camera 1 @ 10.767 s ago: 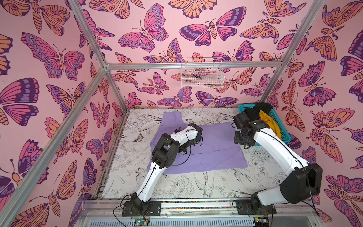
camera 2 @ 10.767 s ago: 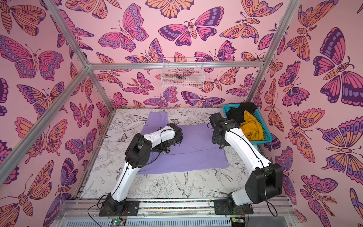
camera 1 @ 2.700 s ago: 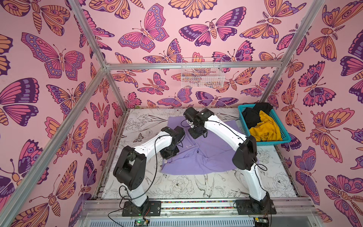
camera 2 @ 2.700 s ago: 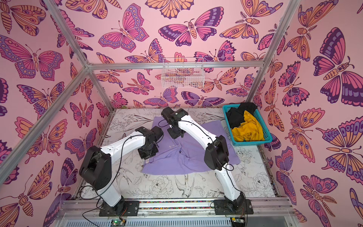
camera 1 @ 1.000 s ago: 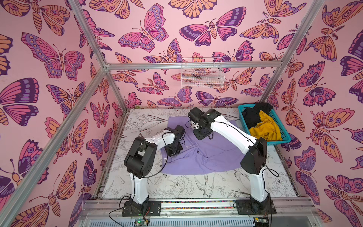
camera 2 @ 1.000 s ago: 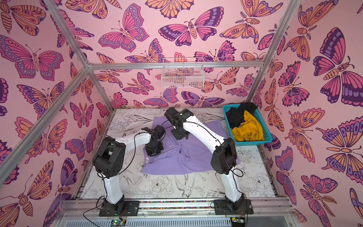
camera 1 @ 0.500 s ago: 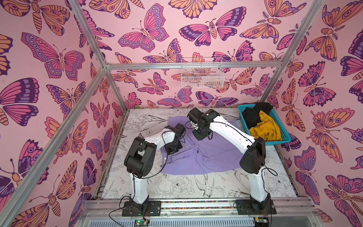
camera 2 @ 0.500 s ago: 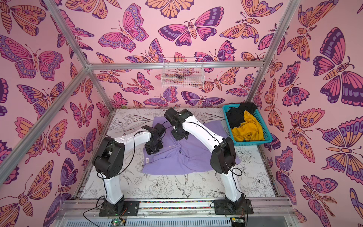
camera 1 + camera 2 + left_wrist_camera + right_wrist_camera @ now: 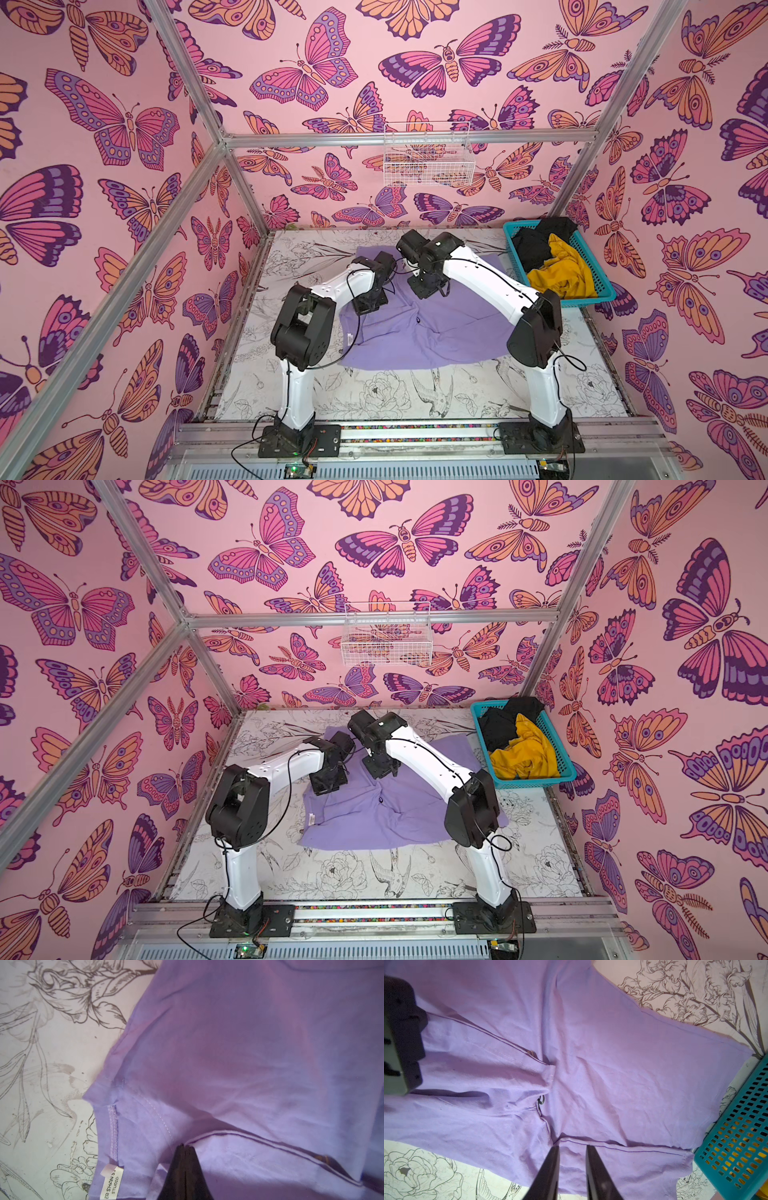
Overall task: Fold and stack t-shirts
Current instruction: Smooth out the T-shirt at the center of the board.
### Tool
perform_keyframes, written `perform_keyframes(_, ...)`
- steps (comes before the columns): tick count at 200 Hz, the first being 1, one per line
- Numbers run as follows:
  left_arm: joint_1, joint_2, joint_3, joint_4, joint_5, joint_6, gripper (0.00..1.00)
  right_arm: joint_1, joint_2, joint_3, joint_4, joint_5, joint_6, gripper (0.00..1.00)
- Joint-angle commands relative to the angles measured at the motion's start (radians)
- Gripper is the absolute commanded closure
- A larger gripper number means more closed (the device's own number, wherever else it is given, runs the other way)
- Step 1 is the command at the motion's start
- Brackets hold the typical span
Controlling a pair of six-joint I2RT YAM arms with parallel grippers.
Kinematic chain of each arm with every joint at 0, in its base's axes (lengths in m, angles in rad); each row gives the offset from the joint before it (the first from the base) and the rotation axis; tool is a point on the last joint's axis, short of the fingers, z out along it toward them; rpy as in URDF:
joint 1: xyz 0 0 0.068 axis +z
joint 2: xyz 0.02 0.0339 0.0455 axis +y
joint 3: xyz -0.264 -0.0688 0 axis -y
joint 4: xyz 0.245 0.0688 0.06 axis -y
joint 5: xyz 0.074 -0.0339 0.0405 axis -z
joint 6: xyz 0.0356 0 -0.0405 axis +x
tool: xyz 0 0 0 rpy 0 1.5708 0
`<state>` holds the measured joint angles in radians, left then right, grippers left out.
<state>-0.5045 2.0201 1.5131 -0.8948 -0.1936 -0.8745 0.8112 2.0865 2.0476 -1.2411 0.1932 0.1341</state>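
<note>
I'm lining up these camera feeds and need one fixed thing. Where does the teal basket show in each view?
A top view: teal basket right of centre, holding black and yellow cloth.
A top view: teal basket right of centre again.
Left wrist: not in it.
Right wrist: part of the teal basket in the lower right corner.
Shared landmark: the lavender shirt appears in all four views.

Shirt (image 9: 424, 336) on table (image 9: 374, 395), basket (image 9: 594, 297) R (2 more inside).
</note>
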Motion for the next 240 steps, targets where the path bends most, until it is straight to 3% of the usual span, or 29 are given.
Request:
perform_keyframes(1, 0.003, 0.044, 0.047, -0.028, -0.044, 0.036, 0.99, -0.006, -0.003, -0.014, -0.011, -0.002, 0.016, 0.72)
perform_keyframes(70, 0.003, 0.103, 0.182, -0.064, -0.098, 0.068, 0.99, -0.007, -0.007, -0.043, 0.001, -0.008, 0.025, 0.73)
perform_keyframes(133, 0.004, 0.123, 0.196, -0.075, -0.119, 0.062, 0.99, -0.007, -0.006, -0.048, 0.002, -0.008, 0.022, 0.73)
perform_keyframes(240, 0.021, 0.236, 0.365, -0.102, -0.306, 0.109, 0.99, -0.006, -0.018, -0.067, -0.004, 0.006, 0.036, 0.73)
